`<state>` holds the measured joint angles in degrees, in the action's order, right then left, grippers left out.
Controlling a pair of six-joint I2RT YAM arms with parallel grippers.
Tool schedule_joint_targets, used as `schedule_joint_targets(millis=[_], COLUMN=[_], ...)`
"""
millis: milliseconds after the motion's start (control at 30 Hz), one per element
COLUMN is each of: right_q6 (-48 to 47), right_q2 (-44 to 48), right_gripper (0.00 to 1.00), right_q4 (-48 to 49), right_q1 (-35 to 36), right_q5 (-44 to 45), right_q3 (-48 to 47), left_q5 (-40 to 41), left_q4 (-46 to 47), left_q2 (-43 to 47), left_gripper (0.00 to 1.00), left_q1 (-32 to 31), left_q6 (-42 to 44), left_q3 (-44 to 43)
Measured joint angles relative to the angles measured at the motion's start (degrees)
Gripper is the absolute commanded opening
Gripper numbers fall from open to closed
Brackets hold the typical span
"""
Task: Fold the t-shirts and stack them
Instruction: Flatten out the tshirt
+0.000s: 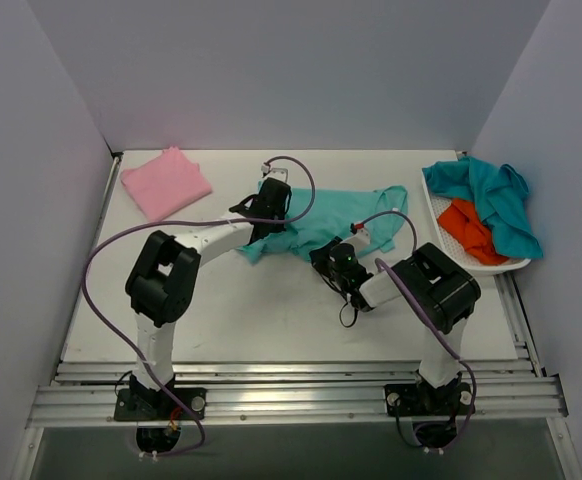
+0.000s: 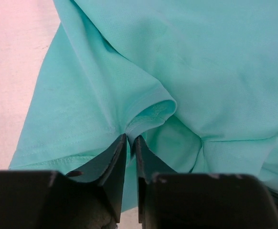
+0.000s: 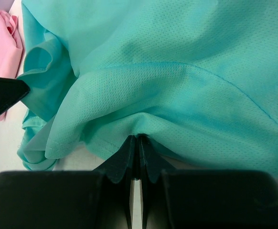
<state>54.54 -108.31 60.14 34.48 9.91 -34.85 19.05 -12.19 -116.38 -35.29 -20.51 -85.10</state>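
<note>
A light sea-green t-shirt (image 1: pixel 346 215) lies crumpled across the middle of the table. My left gripper (image 1: pixel 268 212) is shut on a fold at its left end; the left wrist view shows the jaws (image 2: pixel 131 138) pinching the cloth (image 2: pixel 201 62). My right gripper (image 1: pixel 333 258) is shut on the shirt's near edge; the right wrist view shows the jaws (image 3: pixel 136 138) closed on the cloth (image 3: pixel 177 71). A pink t-shirt (image 1: pixel 165 182) lies folded at the far left, also in the right wrist view (image 3: pixel 3 43). A darker teal tee (image 1: pixel 496 200) and an orange tee (image 1: pixel 468 230) lie in a basket.
A white basket (image 1: pixel 476 262) stands at the table's right edge, partly over the rim. Grey walls enclose the table on three sides. Purple cables loop over both arms. A metal rail runs along the near edge.
</note>
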Motion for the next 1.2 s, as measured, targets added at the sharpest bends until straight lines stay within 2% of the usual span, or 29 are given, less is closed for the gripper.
schedule_joint_targets(millis=[200,467,600,733,900,1100,1200], right_q6=[0.1,0.1,-0.6,-1.7,-2.8,-3.6,-4.0], right_q2=[-0.3,0.0,4.2,13.7,32.0,53.5,63.0], right_gripper=[0.00,0.00,0.00,0.00,0.00,0.00,0.00], right_q4=[0.3,-0.1,-5.8,-17.4,-30.8,-47.5,-55.9], right_q1=[0.0,-0.1,0.0,0.9,4.9,11.4,12.2], right_q5=[-0.2,-0.2,0.3,2.9,9.2,17.7,20.8], right_q3=[-0.2,-0.2,1.1,3.7,3.5,-1.2,-4.9], left_q5=[0.3,0.3,0.7,1.5,2.3,4.5,5.6], left_q4=[1.0,2.6,2.5,2.1,1.8,-0.9,-4.3], left_q2=[1.0,1.3,4.5,12.4,26.2,43.4,51.1], left_gripper=[0.03,0.02,0.02,0.02,0.02,0.02,0.02], left_q1=[0.0,0.0,0.2,0.2,0.2,-0.2,-0.5], left_q6=[-0.1,-0.3,-0.6,-1.6,-3.3,-5.0,-5.9], left_q3=[0.3,1.3,4.8,8.4,11.1,14.2,15.3])
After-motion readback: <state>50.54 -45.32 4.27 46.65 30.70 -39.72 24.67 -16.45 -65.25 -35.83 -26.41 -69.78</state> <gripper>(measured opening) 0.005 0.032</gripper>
